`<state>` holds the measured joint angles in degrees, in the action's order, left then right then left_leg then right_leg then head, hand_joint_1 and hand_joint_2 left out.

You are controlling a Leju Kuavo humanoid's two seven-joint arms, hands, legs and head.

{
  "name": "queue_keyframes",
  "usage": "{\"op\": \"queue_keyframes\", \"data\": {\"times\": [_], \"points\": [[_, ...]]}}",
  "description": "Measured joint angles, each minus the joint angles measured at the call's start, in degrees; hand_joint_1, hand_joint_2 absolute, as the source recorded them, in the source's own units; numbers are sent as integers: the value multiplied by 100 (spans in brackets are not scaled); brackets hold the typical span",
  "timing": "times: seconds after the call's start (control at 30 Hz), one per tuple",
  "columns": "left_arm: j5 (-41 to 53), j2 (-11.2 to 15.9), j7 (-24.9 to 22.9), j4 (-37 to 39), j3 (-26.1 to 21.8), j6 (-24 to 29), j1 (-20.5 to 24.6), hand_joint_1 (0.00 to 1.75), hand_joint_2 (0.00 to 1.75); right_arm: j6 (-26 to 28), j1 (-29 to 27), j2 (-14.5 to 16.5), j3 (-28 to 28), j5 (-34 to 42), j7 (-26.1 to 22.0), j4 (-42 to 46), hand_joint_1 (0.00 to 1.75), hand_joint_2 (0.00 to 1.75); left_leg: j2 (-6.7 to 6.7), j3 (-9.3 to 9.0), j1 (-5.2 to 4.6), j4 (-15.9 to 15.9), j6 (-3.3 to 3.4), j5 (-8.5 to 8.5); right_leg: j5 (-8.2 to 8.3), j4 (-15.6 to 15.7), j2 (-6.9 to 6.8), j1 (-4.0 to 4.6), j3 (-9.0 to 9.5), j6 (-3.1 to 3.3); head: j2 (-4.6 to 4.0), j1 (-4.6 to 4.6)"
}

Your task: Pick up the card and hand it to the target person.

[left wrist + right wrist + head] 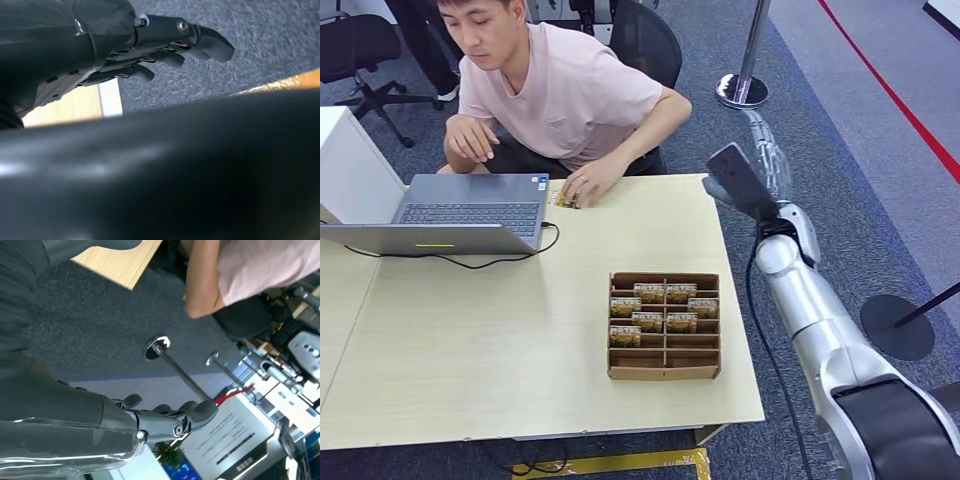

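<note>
Right hand (767,145): raised off the table's (471,340) right edge, over the carpet, fingers straightened and a little apart, nothing in them. Left hand (170,45): low beside the table, fingers loosely extended, also empty. The box (664,368) sits near the right edge, toward the front, with cards (663,308) standing in its compartments. One more card (565,200) lies at the far edge, next to the laptop (471,213), under the person's hand (584,185). So a card already lies with the person, well apart from the right hand, and the box lies between that card and the right forearm, nearer the robot. Judgement: you can read this either as a card delivered and the arm drawn clear, or as the arm lifted ahead of a reach into the box. The pictures do not settle which. In either reading, watch the person's elbow (681,103) at the far right corner, close to the raised hand. Any travel over the right edge should be slow and high enough to clear the box walls.
</note>
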<state>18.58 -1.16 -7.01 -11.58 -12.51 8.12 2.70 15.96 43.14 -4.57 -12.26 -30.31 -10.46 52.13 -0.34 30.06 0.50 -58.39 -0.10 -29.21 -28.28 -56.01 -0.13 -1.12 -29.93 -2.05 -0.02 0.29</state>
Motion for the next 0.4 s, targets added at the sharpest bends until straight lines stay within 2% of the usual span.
{"op": "queue_keyframes", "data": {"times": [0.23,0.4], "points": [[-36,130,-46,0,-139,134,-4,0,0,265,-196,-617,688,46,-145,119,0,175,-8,1,1,-1,0,0,0,1,-10,1,0,0,1,-2],[-84,215,-30,0,-241,232,-17,0,0,639,-774,-1003,1224,85,-585,282,0,175,-19,6,0,-1,2,-2,-1,3,-20,0,1,-1,1,0]]}}
